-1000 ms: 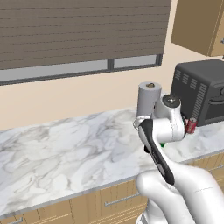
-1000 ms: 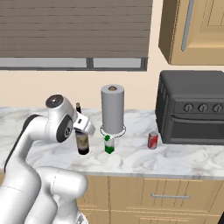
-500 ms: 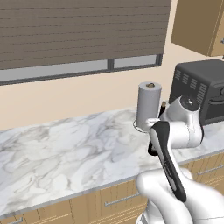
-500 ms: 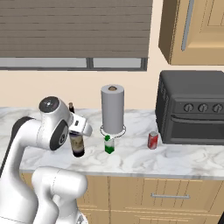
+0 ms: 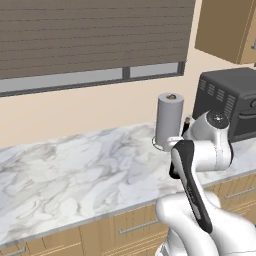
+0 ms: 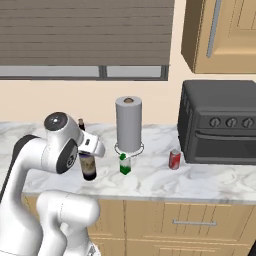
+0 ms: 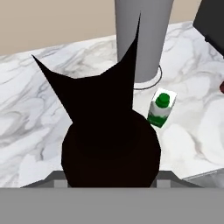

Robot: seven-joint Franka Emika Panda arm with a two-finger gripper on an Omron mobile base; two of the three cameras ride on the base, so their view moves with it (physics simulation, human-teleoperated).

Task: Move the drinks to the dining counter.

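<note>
The jaws are clamped around the tall dark wine bottle (image 6: 88,165). It sits in the arm's grip near the front edge of the tabletop (image 6: 150,182), by the paper towel roll (image 6: 129,124). To do this well, keep the bottle straight up and carry it slowly to the dining counter. The green-and-white carton (image 6: 125,164) and the red soda can (image 6: 174,159) wait on the tabletop. I cannot tell what is inside them.
</note>
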